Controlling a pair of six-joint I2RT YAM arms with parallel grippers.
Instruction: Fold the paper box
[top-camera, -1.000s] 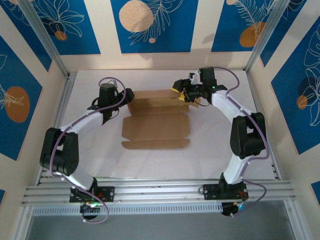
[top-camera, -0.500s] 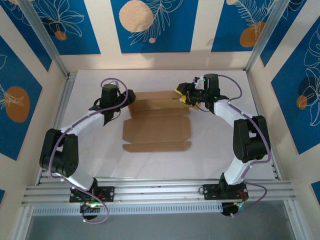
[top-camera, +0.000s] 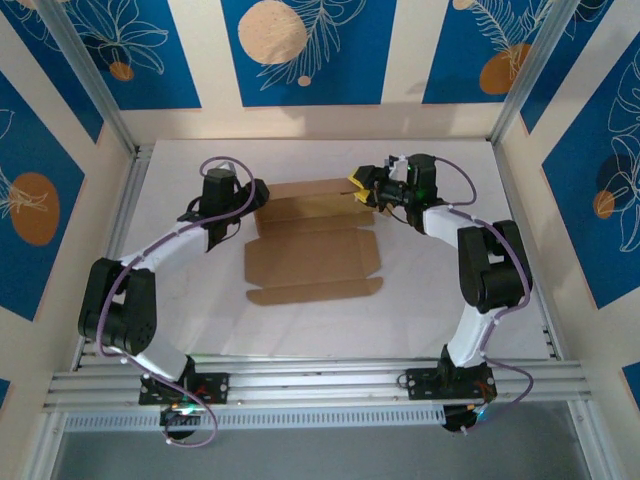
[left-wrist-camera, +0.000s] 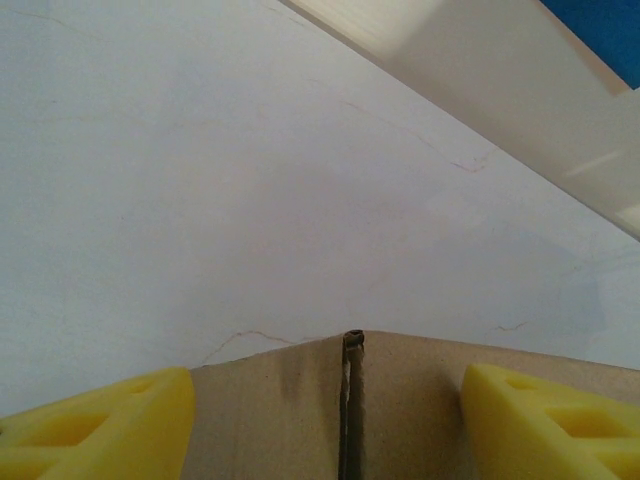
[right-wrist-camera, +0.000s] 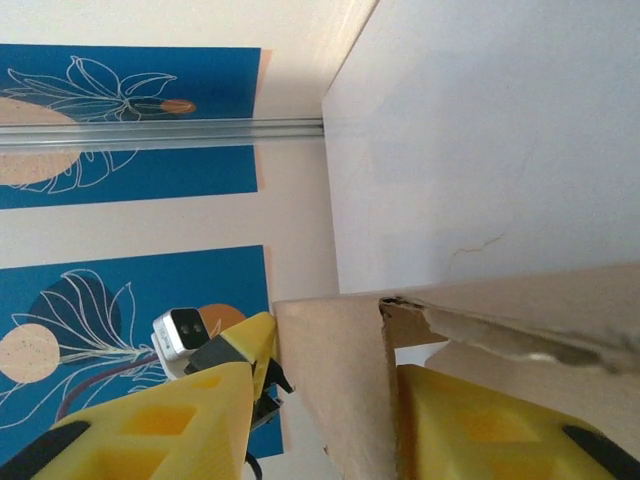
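Brown cardboard: the paper box (top-camera: 312, 250), one item, lies at the centre of the top view on the white table (top-camera: 300, 330), partly folded. Its far portion stands up as low walls toward the top of the frame. The near panel and its long flap lie flat toward the bottom.

Left gripper (top-camera: 258, 193): at the box's upper left corner. In the left wrist view its yellow fingers (left-wrist-camera: 100, 425) sit at the lower corners of the frame, spread wide. A cardboard wall edge rises at bottom centre between them, clear of both.

Right gripper (top-camera: 362, 190): at the box's upper right corner. In the right wrist view its fingers (right-wrist-camera: 160, 420) flank a raised cardboard corner (torn at the top edge). They sit close on both sides, but I cannot tell whether they are clamped on it.
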